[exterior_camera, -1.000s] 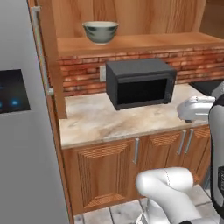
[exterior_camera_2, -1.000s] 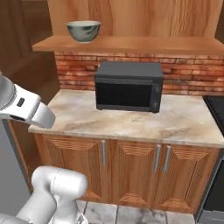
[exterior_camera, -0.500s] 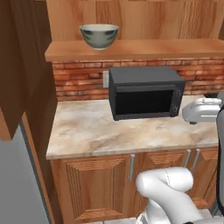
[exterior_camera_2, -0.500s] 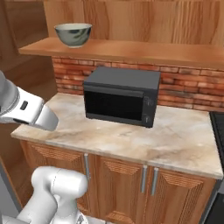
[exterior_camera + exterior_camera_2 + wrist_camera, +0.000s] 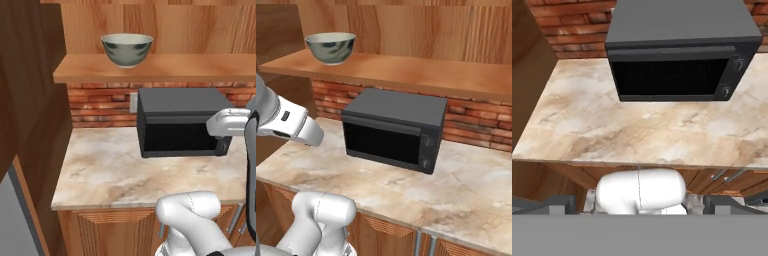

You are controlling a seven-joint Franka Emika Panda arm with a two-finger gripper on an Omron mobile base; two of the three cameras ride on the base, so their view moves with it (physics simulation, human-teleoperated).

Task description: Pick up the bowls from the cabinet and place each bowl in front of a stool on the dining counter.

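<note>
Above the microwave (image 5: 182, 122): wooden shelf (image 5: 406, 75) of the cabinet, one bowl (image 5: 127, 49) upright near its left end. Below the microwave: marbled worktop (image 5: 120, 175). Hand (image 5: 640, 207) sits low, in front of the microwave, looking down at it, fingers spread wide, grasping nothing. Bowl therefore lies well above and left of hand.

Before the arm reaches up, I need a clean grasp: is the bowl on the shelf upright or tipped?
Upright. The bowl stands on its small foot on the cabinet shelf, rim level and mouth facing up.
</note>
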